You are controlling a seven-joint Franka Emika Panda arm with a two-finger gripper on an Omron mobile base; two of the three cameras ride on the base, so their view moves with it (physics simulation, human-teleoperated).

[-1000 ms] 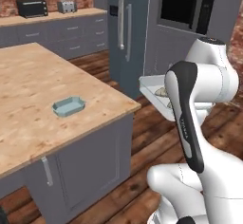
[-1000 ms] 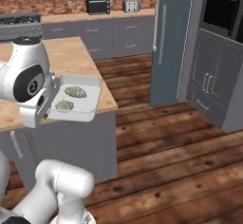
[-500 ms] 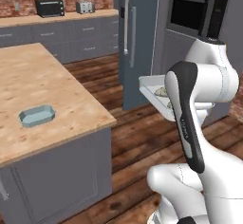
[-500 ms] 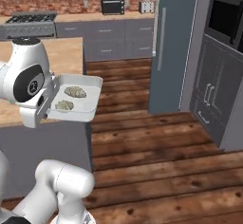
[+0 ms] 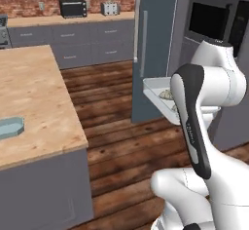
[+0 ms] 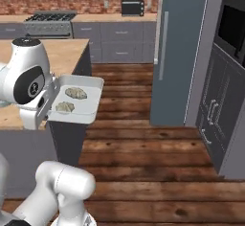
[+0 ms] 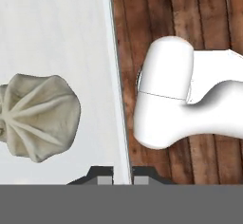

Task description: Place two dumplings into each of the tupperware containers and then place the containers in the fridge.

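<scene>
1. Gripper (image 7: 121, 179) is clamping tight on the white tray's (image 6: 93, 100) rim, holding it level above the floor.
2. Two dumplings (image 6: 75, 93) are sitting in the tray just ahead.
3. Teal tray (image 5: 9, 126) is resting on the island well off to the gripper's side.
4. Fridge (image 6: 179, 52) is standing closed beyond.

The arm (image 5: 204, 126) is glossy white with smooth, rounded, bulbous segments. A long dark grey-black panel runs down one link, bearing small pale lettering too small to read. A dark round joint cap with a small light mark sits beside the shoulder-like dome (image 6: 29, 79).
</scene>
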